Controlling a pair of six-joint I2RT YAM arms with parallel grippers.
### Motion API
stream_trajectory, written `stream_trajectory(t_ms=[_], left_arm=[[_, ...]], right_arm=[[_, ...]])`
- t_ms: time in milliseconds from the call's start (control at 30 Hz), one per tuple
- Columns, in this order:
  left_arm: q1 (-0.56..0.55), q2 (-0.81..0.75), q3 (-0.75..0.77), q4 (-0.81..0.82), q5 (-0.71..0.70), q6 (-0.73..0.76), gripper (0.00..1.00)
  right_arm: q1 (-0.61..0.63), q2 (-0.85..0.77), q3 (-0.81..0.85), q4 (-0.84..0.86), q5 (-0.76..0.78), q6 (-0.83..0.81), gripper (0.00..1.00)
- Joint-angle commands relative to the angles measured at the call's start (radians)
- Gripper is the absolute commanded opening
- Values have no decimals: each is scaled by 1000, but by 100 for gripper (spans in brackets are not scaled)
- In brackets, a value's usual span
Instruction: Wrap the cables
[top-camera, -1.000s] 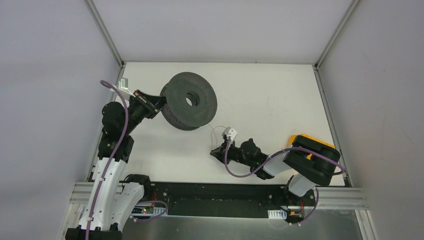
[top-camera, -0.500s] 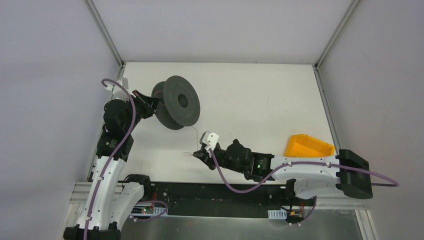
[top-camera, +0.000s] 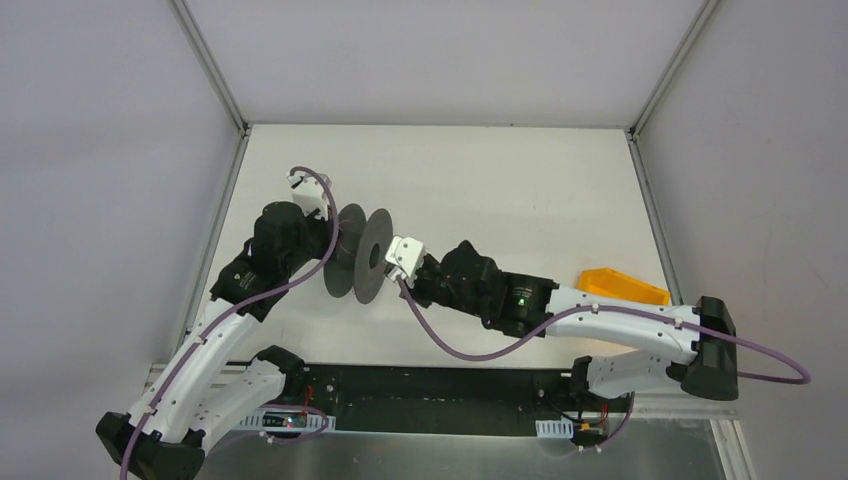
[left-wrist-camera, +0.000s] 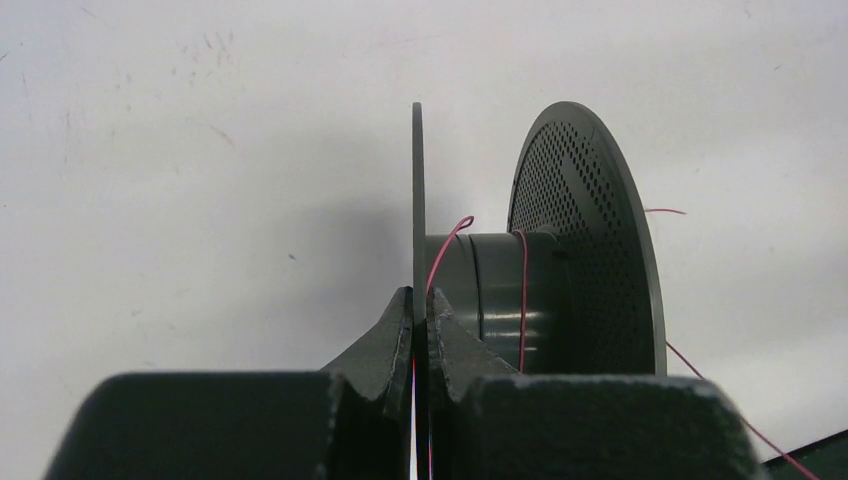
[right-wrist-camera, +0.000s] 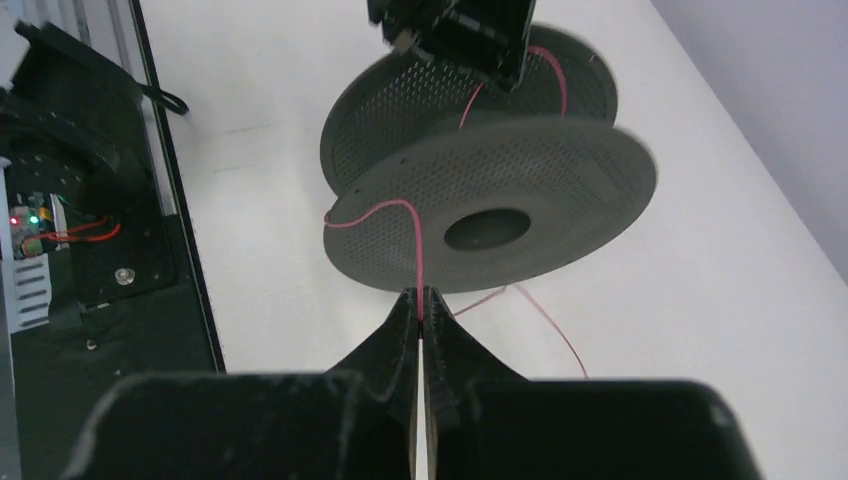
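Pink cable (right-wrist-camera: 418, 260), one, in right gripper (right-wrist-camera: 421, 302); one spool (right-wrist-camera: 560, 170), left gripper (left-wrist-camera: 419, 315).

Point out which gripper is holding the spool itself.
The left gripper: it is closed on the rim of one disc of the spool. The right gripper pinches only the thin red wire that runs to the spool.

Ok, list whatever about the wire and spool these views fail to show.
Right wrist: the wire disappears between the right gripper's fingers; its length beyond them is hidden.
Left wrist: the far side of the core is hidden, so turns cannot be counted; the trailing wire runs off the bottom-right corner.
Top external: the wire is too thin to trace around the spool.
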Motion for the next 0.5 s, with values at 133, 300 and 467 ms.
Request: stream_trajectory(t_ms=[133, 300, 467], left_arm=[[-43, 1, 0, -13, -26, 123, 0], [-43, -3, -6, -18, 28, 151, 0], [-43, -14, 4, -42, 133, 221, 0]], right_arm=[[-86, 78, 173, -41, -135, -1, 0], [-137, 118, 223, -36, -98, 37, 0], [-242, 142, 234, -41, -79, 94, 0]])
